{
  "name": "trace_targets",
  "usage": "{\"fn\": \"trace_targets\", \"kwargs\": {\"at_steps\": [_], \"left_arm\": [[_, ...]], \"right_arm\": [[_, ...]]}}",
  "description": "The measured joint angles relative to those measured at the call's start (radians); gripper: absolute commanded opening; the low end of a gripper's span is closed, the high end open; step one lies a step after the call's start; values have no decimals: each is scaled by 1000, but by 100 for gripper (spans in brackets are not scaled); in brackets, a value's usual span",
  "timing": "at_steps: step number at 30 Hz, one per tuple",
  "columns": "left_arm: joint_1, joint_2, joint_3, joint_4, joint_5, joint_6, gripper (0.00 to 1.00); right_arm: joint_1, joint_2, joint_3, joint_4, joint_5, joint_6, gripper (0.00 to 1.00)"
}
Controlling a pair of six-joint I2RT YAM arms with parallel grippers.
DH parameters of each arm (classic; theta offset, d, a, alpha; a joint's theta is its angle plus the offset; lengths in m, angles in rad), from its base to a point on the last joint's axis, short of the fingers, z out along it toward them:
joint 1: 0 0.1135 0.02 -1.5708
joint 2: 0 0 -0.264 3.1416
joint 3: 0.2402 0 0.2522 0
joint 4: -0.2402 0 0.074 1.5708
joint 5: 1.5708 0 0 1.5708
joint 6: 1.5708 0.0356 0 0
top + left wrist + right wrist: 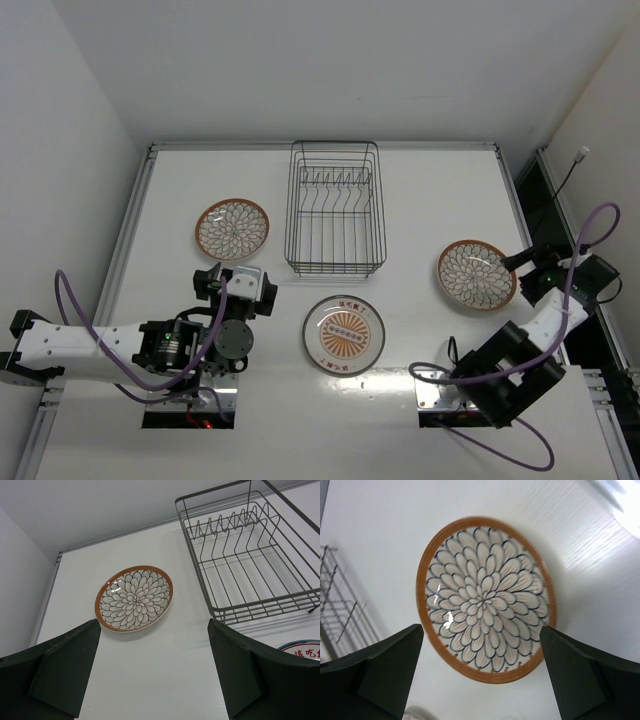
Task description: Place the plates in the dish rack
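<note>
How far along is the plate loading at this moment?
Done: nothing yet. The dish rack stands empty. In hand: nothing. The left gripper is open, facing the left petal plate, and the right gripper is open over the right petal plate, gripping nothing. Left: all three plates, including the sunburst plate near the arms, lie flat on the table, waiting to be racked.
</note>
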Motion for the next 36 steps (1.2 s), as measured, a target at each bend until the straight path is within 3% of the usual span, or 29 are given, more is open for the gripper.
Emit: {"fn": "trace_targets", "kwargs": {"at_steps": [5,10,12,16,20,27,28,30,31,36], "left_arm": [[0,0,0,0,0,0,87],[0,10,0,0,0,0,87],[0,11,0,-1,0,0,87],[0,11,0,-7,0,0,87],[0,13,0,-8,0,0,87],[0,27,0,-8,0,-1,87],[0,29,0,-8,0,-3,87],[0,30,0,-12,0,-4,87],[0,30,0,-14,0,-4,87],[0,30,3,-20,0,-10,87]], "right_arm": [[-13,-78,-8,-19,153,-10,100],[-59,84,-14,-21,182,-14,100],[-76,161,-23,-21,160,-16,100],[-108,303,-42,7,35,-18,90],[-129,348,-38,39,-64,-14,83],[-101,445,-34,97,-164,28,46],[-98,459,-34,104,-172,34,32],[-94,487,-34,113,-175,40,20],[-94,497,-34,119,-178,46,4],[-86,505,-38,174,-219,56,0]]}}
